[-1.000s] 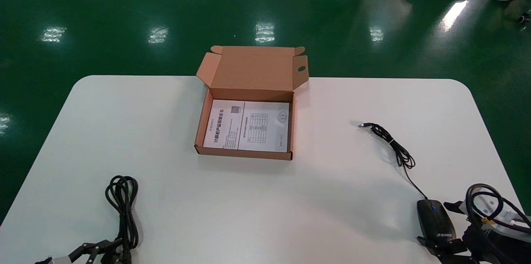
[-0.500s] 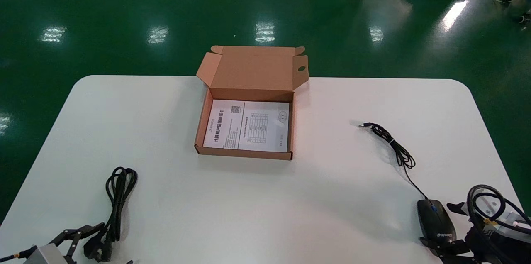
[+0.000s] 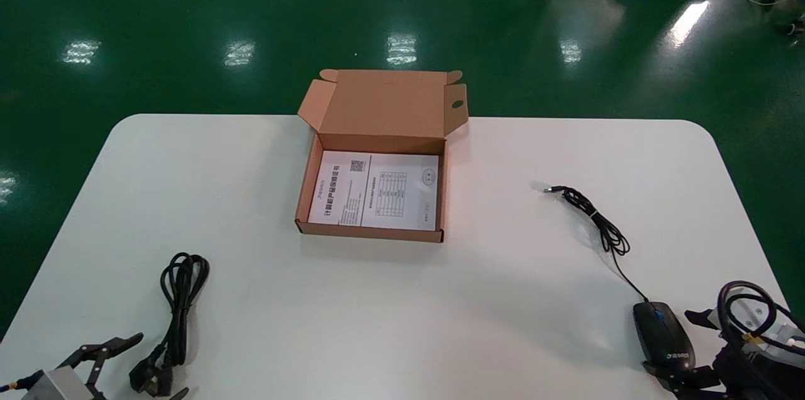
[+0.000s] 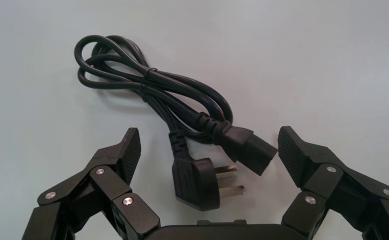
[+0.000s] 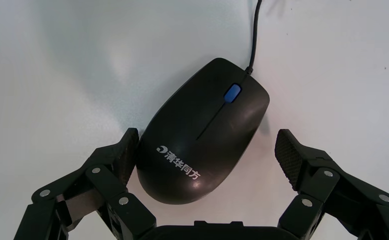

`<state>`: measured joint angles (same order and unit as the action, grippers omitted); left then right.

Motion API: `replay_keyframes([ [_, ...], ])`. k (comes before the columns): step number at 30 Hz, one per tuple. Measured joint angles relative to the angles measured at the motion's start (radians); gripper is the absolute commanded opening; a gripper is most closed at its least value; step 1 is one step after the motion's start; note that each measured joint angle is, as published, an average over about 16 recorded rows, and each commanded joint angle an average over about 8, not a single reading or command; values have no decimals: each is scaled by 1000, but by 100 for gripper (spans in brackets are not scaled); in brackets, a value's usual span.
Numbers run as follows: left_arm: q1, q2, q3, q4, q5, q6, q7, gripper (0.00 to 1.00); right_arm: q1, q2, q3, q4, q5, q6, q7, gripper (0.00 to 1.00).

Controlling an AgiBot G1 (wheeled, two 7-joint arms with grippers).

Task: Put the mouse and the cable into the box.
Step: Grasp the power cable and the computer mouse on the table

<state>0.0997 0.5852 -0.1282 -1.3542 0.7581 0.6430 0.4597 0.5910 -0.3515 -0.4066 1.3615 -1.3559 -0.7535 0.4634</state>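
Head view is showing the box (image 3: 371, 232) sitting open at the far middle of the table (image 3: 503, 155), holding only a printed leaflet (image 3: 377, 189). The mouse (image 3: 663, 337) is lying at the near right edge and the bundled cable (image 3: 182, 299) at the near left, both well apart from the box. Right wrist view is showing the right gripper (image 5: 207, 147) spread wide and straddling the rear half of the mouse, gripping nothing yet. One pad (image 5: 129, 150) is sitting just beside or touching the shell, I cannot tell which, and the other is standing clear of it. Left wrist view is showing the left gripper (image 4: 210, 145) likewise spread wide and empty, with the cable's plug (image 4: 200, 182) lying between its fingers. Judging from this, the pick-up step is only beginning, with neither item packed. The next move is probably calling for the right fingers closing squarely across the mouse's sides before lifting and carrying it towards the box. Its thin cord (image 3: 597, 217) is trailing away across the table, so it is likely going to drag behind and need room. The left claw is needing a centred bite on the cable's bundle or plug end.
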Motion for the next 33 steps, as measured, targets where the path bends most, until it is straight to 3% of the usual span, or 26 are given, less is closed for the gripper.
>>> replay_keyframes([
  [4, 1, 2, 1, 0, 0, -9, -5, 99, -3, 0, 3, 0, 8, 3, 0, 100],
  [5, 0, 3, 1, 0, -1, -12, -6, 93, -3, 0, 4, 1, 9, 3, 0, 100],
  [6, 0, 3, 1, 0, -1, -14, -8, 83, -4, 0, 5, 1, 11, 4, 0, 93],
  [12, 0, 4, 3, 0, -1, -21, -12, 8, -4, -2, 7, 1, 16, 6, 0, 18],
  [13, 0, 4, 3, 0, -1, -21, -12, 2, -4, -2, 8, 1, 16, 7, 0, 6],
  [15, 0, 4, 3, 0, 0, -21, -12, 0, -3, -2, 8, 1, 16, 7, 0, 0],
  [33, 0, 3, 3, -1, 0, -17, -12, 0, -4, -1, 5, 1, 13, 4, 0, 0],
])
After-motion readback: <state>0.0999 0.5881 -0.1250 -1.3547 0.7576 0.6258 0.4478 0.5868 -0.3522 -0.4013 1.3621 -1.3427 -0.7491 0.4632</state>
